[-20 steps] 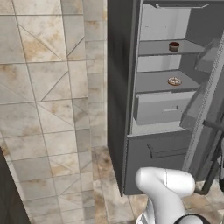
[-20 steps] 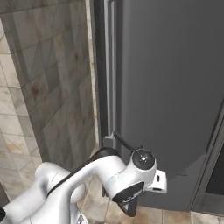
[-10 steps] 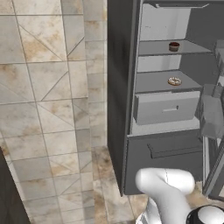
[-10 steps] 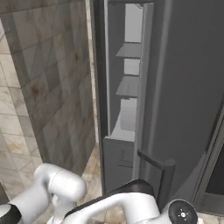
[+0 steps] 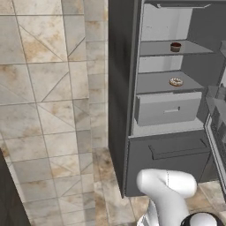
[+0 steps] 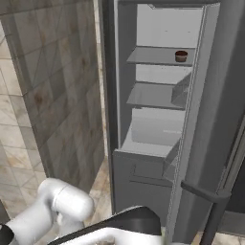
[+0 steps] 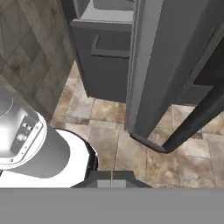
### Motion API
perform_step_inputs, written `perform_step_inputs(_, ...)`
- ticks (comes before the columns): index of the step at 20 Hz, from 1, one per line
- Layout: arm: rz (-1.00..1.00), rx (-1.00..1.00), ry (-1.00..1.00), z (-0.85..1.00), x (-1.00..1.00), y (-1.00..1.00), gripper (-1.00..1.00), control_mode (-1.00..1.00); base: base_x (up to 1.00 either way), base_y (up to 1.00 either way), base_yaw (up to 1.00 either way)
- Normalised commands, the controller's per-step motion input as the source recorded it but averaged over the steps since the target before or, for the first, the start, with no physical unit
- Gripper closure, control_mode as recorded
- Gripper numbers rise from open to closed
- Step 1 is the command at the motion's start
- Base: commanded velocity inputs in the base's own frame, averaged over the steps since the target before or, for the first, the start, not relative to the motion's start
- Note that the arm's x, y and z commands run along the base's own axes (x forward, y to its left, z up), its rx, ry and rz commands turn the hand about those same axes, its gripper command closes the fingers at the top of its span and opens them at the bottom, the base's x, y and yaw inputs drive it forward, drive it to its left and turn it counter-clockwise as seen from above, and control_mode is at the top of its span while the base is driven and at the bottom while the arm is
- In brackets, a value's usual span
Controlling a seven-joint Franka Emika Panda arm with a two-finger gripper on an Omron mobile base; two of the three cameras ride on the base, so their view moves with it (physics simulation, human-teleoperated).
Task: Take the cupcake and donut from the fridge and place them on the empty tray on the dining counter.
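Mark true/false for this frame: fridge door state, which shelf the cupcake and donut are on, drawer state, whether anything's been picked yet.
1. The fridge door is shut. False: it stands open, and the shelves and drawer inside show.
2. The cupcake sits on a higher shelf than the donut. True.
3. The donut lies on the shelf just above the drawer. True.
4. The cupcake has already been taken out of the fridge. False: it is still on its shelf, as is the donut.
5. The drawer is pulled out and the cupcake lies in it. False: the drawer looks pushed in, and the cupcake is on a shelf above it.
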Motion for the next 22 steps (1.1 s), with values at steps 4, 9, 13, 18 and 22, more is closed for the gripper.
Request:
perform_step_inputs(4, 0.08, -0.07, -0.27, 0.5, 0.04, 1.0, 1.0, -1.0, 0.0, 0.0, 0.0)
perform_step_inputs(9, 0.08, -0.07, -0.21, 0.69, 0.34, 1.0, 1.0, -1.0, 0.0, 0.0, 0.0)
perform_step_inputs(13, 0.05, -0.05, -0.2, 0.72, 0.71, 1.0, 1.0, -1.0, 0.0, 0.0, 0.0)
perform_step_inputs(18, 0.0, -0.03, -0.06, 0.83, 0.82, 0.92, 1.0, -1.0, 0.0, 0.0, 0.0)
perform_step_inputs(22, -0.02, -0.03, 0.05, 0.75, 0.64, 0.29, 1.0, -1.0, 0.0, 0.0, 0.0)
